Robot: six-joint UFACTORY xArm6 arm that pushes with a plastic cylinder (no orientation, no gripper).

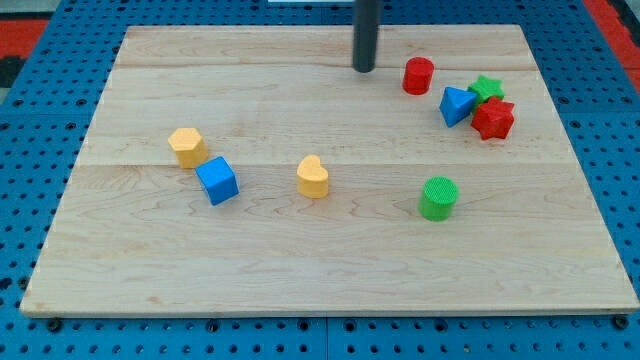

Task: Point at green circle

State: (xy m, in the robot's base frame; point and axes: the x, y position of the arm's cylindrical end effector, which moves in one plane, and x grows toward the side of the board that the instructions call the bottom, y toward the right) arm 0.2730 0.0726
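Observation:
The green circle (438, 198) is a short green cylinder on the wooden board, right of centre towards the view's bottom. My tip (364, 68) is near the view's top, at the middle of the board's far side. It stands well above and to the left of the green circle, far apart from it. The nearest block to the tip is the red cylinder (418, 76), just to its right, not touching.
A blue triangle (457, 105), a green star (487, 89) and a red star (493, 119) cluster at the upper right. A yellow heart (313, 177), a blue cube (217, 181) and a yellow hexagon (187, 147) lie at centre left. The wooden board (320, 280) lies on blue pegboard.

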